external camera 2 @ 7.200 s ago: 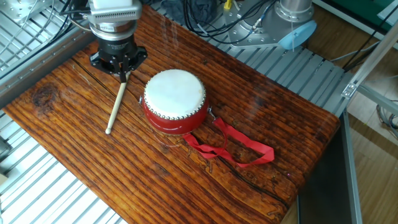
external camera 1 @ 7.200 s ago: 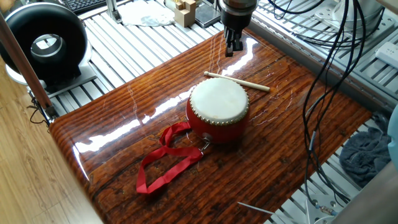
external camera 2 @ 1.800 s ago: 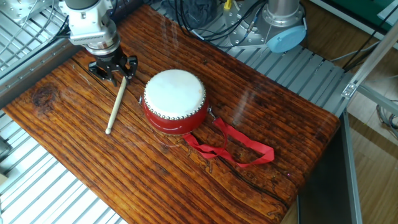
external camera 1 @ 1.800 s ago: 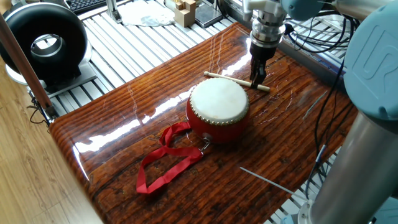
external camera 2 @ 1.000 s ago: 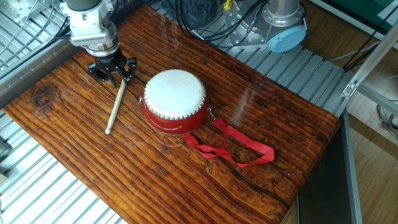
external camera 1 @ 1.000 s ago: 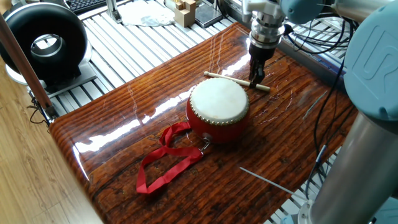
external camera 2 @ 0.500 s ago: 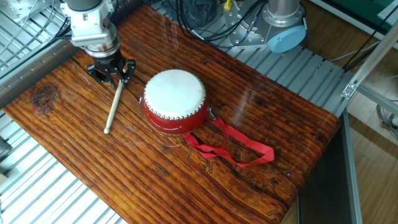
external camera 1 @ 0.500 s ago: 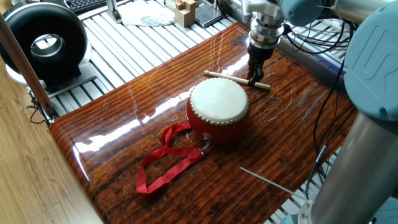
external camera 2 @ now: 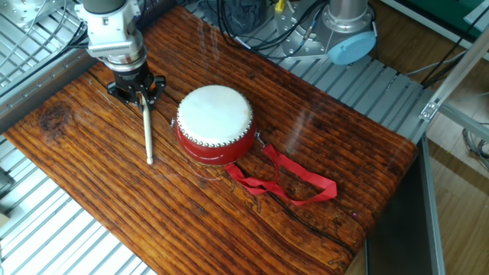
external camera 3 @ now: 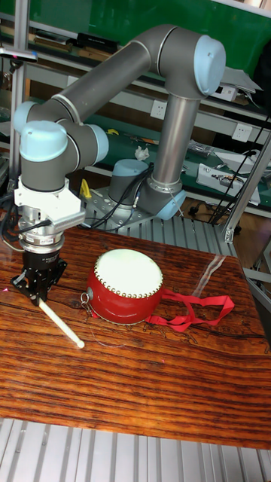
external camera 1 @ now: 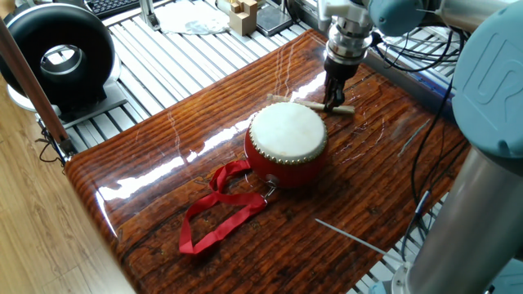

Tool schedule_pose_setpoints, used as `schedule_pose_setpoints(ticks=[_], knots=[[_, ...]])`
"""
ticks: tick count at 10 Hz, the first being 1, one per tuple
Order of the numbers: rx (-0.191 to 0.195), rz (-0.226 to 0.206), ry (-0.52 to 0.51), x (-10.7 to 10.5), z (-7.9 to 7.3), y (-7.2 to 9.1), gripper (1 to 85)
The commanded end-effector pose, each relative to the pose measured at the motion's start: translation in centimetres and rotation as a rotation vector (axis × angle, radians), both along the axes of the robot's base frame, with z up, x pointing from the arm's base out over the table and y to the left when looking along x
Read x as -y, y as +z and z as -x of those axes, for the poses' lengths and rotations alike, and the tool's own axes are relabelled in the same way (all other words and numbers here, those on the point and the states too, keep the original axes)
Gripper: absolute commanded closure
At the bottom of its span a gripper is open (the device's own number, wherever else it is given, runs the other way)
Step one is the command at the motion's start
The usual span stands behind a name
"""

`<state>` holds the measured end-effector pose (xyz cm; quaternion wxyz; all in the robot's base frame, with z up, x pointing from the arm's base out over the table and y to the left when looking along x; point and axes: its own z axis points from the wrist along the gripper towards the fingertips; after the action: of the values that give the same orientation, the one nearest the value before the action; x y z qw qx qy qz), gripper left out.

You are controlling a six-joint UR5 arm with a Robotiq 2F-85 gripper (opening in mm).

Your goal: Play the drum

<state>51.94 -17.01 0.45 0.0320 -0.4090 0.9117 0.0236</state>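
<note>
The drum point(external camera 1: 287, 140) stands upright in the middle of the wooden table point(external camera 1: 163, 163), cream skin up, and also shows as drum point(external camera 2: 215, 121) and drum point(external camera 3: 125, 286). Its red ribbon point(external camera 1: 214, 214) trails across the wood. A thin pale stick point(external camera 2: 146, 133) is held beside the drum, apart from it. My gripper point(external camera 2: 141, 95) points straight down and is shut on one end of the stick. In the tall fixed view the stick point(external camera 3: 63, 317) slants from my gripper point(external camera 3: 40, 283) toward the front, its free end low near the wood.
A black round device point(external camera 1: 57, 55) and wooden blocks point(external camera 1: 243, 15) sit on the slatted metal bench beyond the table. Cables point(external camera 1: 433, 73) hang at the right, with a thin metal rod point(external camera 1: 351, 238) near the table's edge. The arm's base point(external camera 2: 348, 30) stands behind the table.
The stick's free end has swung toward the drum while my gripper holds the other end. The gripper has moved down and sideways. The drum and ribbon have not moved.
</note>
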Motion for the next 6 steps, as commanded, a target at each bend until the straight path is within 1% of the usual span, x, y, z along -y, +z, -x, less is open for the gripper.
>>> schedule_pose_setpoints(ticks=[1, 4, 6], knots=[[0.015, -0.008, -0.001, 0.0, -0.4, 0.3, 75.3], [0.015, -0.020, 0.008, -0.4, -0.5, 0.9, 84.7], [-0.007, -0.026, 0.008, -0.6, -0.2, 2.3, 84.7]])
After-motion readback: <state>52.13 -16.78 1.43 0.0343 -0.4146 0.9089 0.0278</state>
